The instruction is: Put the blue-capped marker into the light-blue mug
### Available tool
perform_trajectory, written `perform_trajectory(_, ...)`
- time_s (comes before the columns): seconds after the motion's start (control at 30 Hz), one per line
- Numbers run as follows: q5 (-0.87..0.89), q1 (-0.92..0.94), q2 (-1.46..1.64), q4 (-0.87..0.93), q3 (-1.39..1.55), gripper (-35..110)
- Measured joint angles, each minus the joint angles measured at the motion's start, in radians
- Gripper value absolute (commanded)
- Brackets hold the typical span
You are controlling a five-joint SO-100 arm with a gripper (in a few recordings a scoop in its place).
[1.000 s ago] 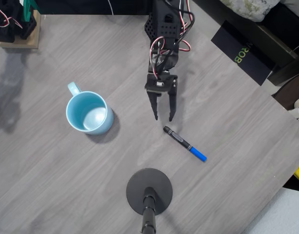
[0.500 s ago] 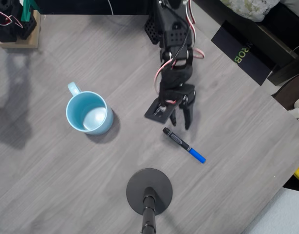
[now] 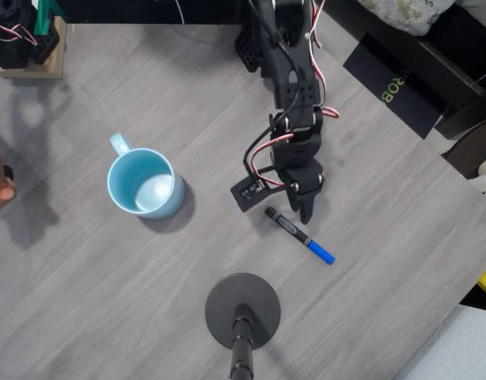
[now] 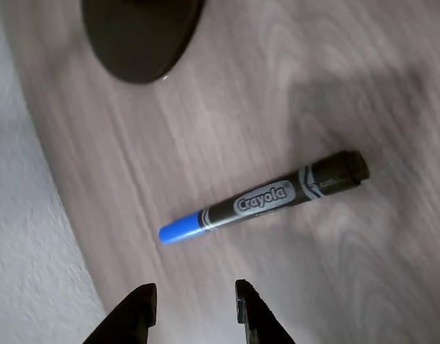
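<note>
Swinging farther out over the desk (image 3: 85,285) since a moment ago, now hovering beside the blue-capped marker (image 3: 299,233). Fingers (image 4: 137,309) parted, gripping nothing. Marker lying flat, well apart from the light-blue mug (image 3: 144,184).
</note>
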Motion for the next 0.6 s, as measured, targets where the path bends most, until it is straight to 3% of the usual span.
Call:
perform_trajectory(0.13,0.126,0.049,-0.081,0.046,-0.072,19)
perform_trajectory(0.3,0.293,0.094,-0.299,0.281,-0.324,19)
perform_trajectory(0.6,0.336,0.097,-0.43,0.364,-0.483,20)
